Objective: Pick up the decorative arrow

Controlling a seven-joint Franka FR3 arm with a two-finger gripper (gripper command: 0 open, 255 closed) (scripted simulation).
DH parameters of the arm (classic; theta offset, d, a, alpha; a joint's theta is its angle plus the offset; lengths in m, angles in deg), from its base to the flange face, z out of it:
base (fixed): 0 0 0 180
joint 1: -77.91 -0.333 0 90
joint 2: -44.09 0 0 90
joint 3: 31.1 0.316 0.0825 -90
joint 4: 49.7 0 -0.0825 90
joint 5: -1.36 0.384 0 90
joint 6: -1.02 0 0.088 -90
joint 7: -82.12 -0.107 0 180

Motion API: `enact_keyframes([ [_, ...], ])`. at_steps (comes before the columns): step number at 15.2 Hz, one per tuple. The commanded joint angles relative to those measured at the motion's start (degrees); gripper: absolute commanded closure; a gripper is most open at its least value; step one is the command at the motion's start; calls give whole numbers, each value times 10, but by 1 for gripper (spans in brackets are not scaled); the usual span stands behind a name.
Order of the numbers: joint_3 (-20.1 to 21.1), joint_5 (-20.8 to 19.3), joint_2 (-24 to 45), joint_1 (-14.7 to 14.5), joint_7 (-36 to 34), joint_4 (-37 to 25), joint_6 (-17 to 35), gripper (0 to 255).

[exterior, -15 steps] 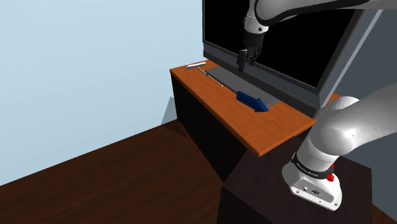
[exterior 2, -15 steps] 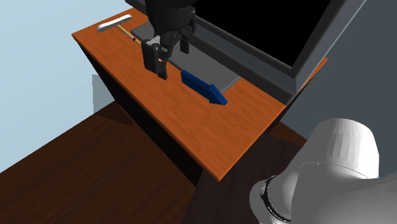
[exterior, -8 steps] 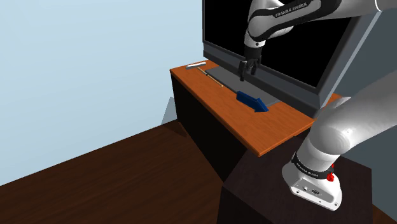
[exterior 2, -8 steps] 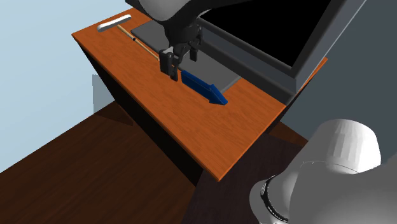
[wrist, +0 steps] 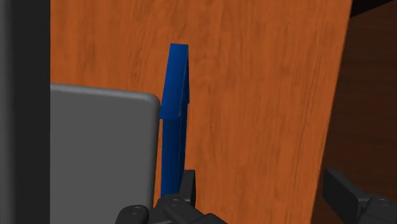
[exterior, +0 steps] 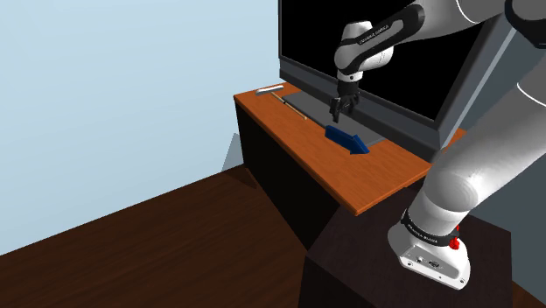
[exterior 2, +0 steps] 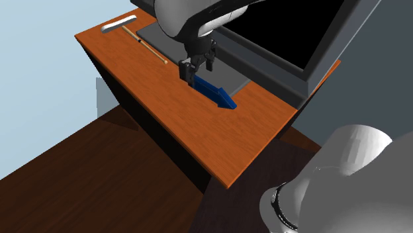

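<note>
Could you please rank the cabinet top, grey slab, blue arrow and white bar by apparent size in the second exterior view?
1. cabinet top
2. grey slab, partly hidden
3. blue arrow
4. white bar, farther off, so less sure

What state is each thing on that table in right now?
blue arrow, standing on its narrow edge on the table, not gripped.
fingers, open, low over the arrow's tail.
thin stick, lying flat, untouched.
white bar, lying flat at the corner.
screen, upright, black.
</note>
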Motion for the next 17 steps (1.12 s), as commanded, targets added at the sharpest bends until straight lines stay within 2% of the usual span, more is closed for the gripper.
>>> enact_keyframes([
  [1, -17, 9, 41, 7, 18, -8, 21, 0],
  [9, -52, 72, 202, 40, 85, -57, 77, 0],
  [17, -43, 100, 252, 47, 103, -49, 131, 0],
])
